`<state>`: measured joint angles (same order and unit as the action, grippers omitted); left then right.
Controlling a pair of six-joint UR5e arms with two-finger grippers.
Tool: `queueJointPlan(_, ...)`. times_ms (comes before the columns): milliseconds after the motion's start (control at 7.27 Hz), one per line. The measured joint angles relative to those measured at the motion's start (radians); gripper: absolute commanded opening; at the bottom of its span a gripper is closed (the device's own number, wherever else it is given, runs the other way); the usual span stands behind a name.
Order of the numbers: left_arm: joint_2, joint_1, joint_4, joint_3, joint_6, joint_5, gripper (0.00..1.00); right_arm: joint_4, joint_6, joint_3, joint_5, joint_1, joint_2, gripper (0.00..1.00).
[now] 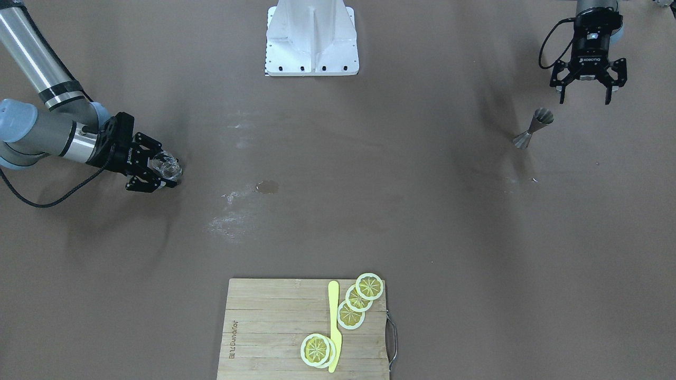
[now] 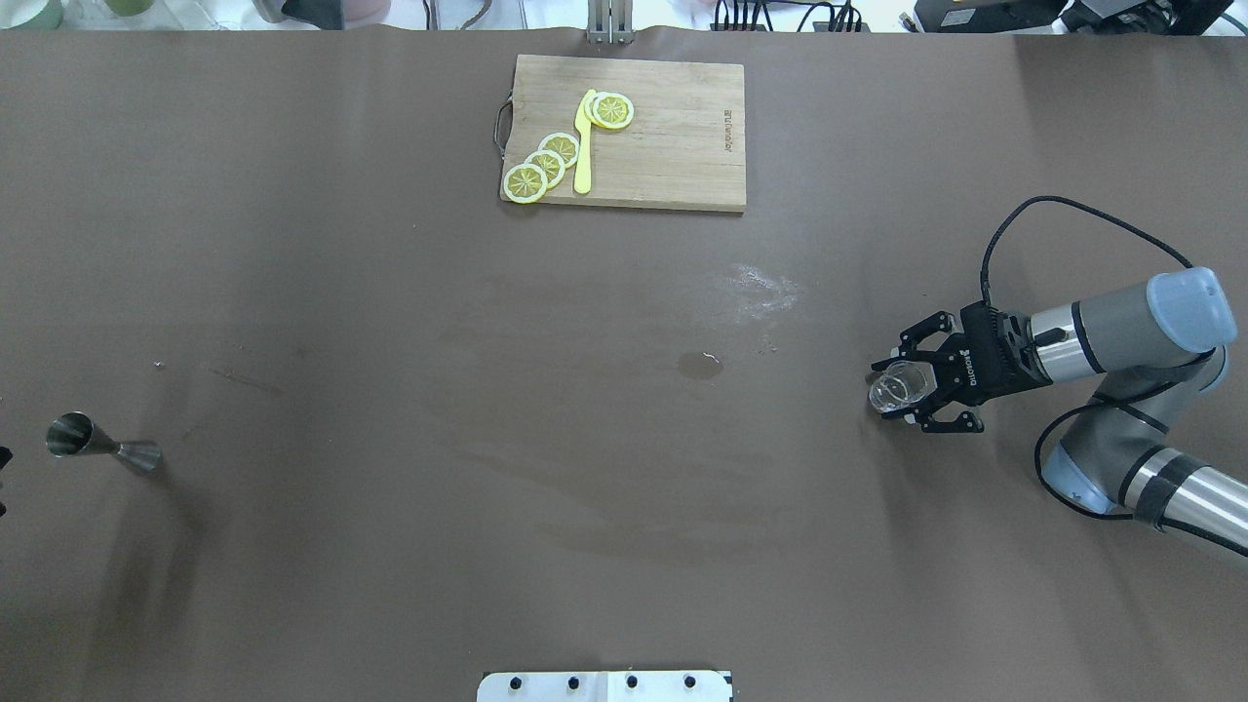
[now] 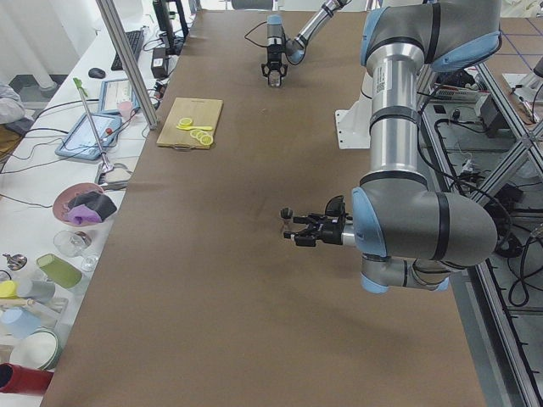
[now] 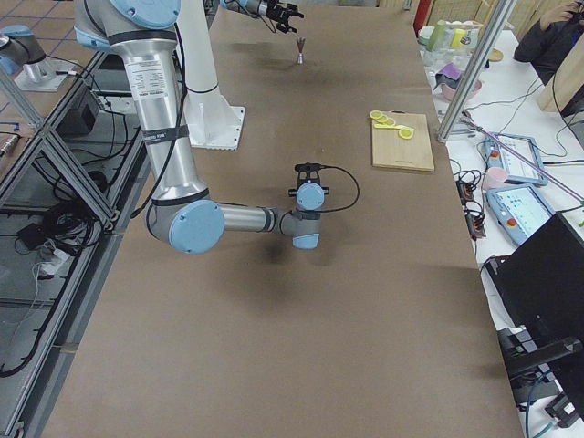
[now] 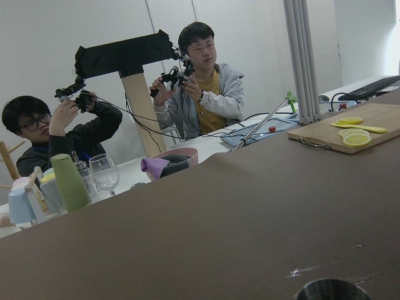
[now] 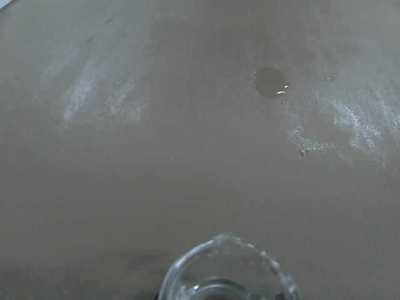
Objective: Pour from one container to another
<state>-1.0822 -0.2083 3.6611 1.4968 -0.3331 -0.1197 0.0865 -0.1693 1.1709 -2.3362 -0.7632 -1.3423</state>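
Observation:
The steel jigger (image 1: 533, 129) stands on the brown table at my left side, also visible as the jigger (image 2: 102, 447) at the overhead view's left edge. My left gripper (image 1: 585, 99) hangs open just behind it, nothing between its fingers; the jigger's rim (image 5: 331, 290) shows at the bottom of the left wrist view. The clear glass tumbler (image 1: 169, 165) sits between the fingers of my right gripper (image 2: 899, 387), which is closing on it, low over the table at my right side. The tumbler's rim (image 6: 228, 270) fills the bottom of the right wrist view.
A bamboo cutting board (image 2: 673, 146) with lemon slices (image 2: 546, 161) and a yellow knife (image 2: 583, 136) lies at the table's far edge. A small puddle (image 2: 698, 364) and whitish smears (image 2: 760, 288) mark the middle. My white base (image 1: 311, 37) stands behind.

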Motion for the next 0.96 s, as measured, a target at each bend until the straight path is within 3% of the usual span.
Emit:
queueJointPlan(551, 0.0, -0.004, -0.188, -0.005, -0.001, 0.119, 0.97, 0.002, 0.005, 0.003, -0.005, -0.002, 0.002, 0.23)
queueJointPlan(826, 0.0, -0.008, -0.257, -0.008, -0.004, 0.134, 0.97, 0.002, 0.016, 0.008, -0.014, -0.01, 0.003, 0.02)
queueJointPlan(963, -0.002, -0.013, -0.32, -0.006, -0.005, 0.148, 0.97, 0.002, 0.019, 0.01, -0.024, -0.022, 0.003, 0.0)
